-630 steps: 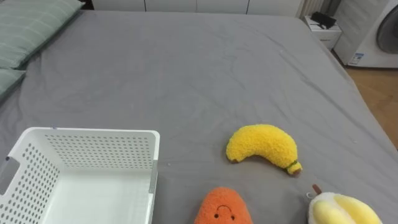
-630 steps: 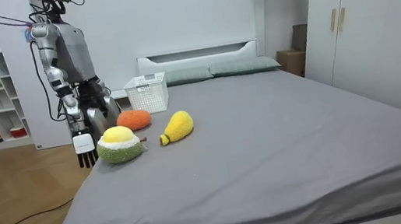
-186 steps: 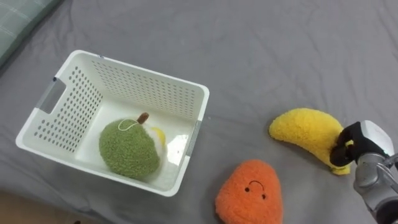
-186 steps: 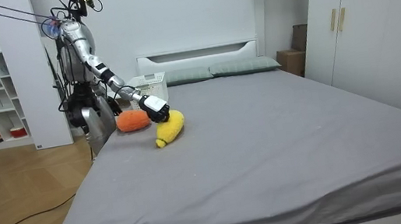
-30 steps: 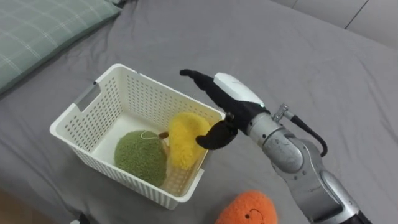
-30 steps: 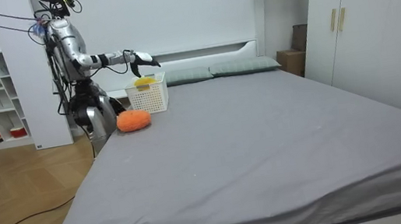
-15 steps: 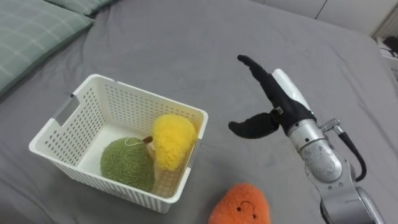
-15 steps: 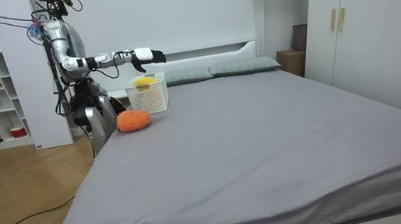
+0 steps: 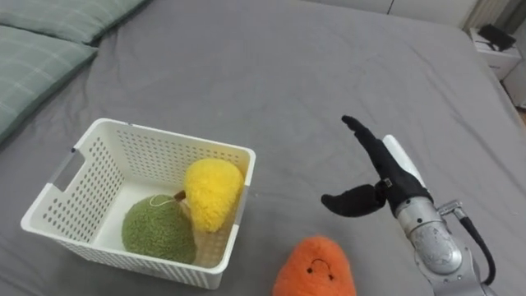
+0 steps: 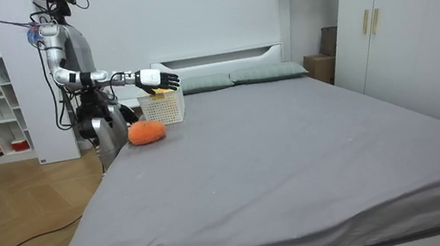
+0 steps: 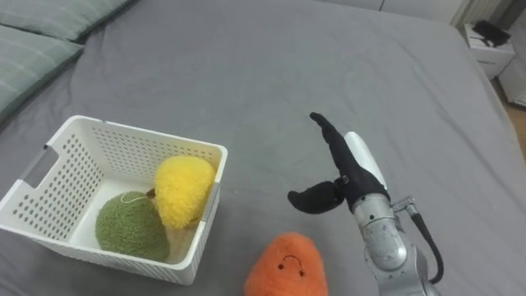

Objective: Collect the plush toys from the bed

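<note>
Left eye view — right hand (image 9: pixel 390 182), fingers spread and empty, now farther from the basket (image 9: pixel 86 177) — yellow toy (image 9: pixel 214 193) inside

Green plush (image 9: pixel 156 233) and yellow banana (image 9: pixel 212 193) now sit in the white basket (image 9: pixel 156 160), which started empty with both toys out on the grey sheet (image 9: pixel 329 82). My right hand (image 9: pixel 385 182), at the basket's rim beside the banana earlier, has drawn back to the right and hangs with fingers spread above bare sheet.
</note>
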Motion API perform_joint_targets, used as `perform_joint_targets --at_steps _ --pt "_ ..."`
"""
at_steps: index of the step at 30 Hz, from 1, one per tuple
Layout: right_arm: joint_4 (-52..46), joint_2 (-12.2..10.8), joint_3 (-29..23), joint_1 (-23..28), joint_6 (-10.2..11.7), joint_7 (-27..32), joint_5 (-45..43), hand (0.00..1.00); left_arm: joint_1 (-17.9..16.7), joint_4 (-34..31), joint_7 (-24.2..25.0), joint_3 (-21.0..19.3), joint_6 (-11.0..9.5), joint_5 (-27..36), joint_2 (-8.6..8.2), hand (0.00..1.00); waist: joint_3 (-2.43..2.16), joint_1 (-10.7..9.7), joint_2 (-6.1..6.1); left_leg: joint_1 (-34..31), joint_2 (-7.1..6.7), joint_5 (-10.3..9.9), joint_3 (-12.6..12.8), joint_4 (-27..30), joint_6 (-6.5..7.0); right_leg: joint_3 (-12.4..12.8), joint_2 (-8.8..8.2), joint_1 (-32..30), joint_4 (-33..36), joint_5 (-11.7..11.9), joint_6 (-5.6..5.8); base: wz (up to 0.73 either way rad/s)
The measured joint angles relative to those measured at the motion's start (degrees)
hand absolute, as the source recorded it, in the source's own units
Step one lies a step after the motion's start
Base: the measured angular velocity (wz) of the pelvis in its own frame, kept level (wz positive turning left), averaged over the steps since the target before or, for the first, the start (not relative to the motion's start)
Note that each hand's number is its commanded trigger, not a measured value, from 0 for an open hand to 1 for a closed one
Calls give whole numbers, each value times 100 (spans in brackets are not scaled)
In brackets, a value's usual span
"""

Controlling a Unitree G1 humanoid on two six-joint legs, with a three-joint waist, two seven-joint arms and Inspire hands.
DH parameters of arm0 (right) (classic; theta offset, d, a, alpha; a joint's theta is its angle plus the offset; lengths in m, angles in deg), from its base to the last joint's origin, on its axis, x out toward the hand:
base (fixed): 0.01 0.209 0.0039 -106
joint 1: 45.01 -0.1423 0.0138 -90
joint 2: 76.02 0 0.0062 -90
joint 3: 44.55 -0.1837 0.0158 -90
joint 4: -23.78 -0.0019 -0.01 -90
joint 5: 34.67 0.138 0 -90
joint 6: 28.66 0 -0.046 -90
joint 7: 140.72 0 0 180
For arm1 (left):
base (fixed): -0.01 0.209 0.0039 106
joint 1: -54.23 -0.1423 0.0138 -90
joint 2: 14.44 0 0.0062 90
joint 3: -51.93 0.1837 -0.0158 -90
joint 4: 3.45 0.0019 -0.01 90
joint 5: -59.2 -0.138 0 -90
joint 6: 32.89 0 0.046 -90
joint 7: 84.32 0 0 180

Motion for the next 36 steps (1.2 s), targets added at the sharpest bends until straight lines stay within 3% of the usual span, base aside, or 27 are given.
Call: perform_joint_targets --at_steps 4,14,25,28,36 --pt "90 -10 -5 44 0 6 -3 0 -49 0 -89 -1 0 0 3 0 11 -76 -22 7 -4 0 2 -1 1 18 2 7 -2 0 1 -1" --pt "849 -138 42 182 53 100 232 0 -58 1 -267 120 -1 112 -7 0 56 -30 -21 -39 -1 -11 33 -4 -4 77 21 -17 -23 -13 13 -1" --pt "1835 -316 480 145 62 80 231 0 -56 -39 -296 115 -54 108 -75 0 13 -1 -79 -179 -7 -14 -19 -7 -5 18 17 -123 -44 -14 14 2" --pt "1972 -323 487 181 62 79 255 0 -57 -123 -279 117 -55 108 -81 0 -1 109 -99 -173 -5 -14 -31 -4 -6 -3 19 -113 -77 -12 13 2" --pt "2590 -360 780 135 66 -35 247 0 -56 -123 -291 123 -65 112 -88 0 0 169 -94 -176 -6 -23 -46 -8 -5 -20 20 -95 -69 -11 13 0"
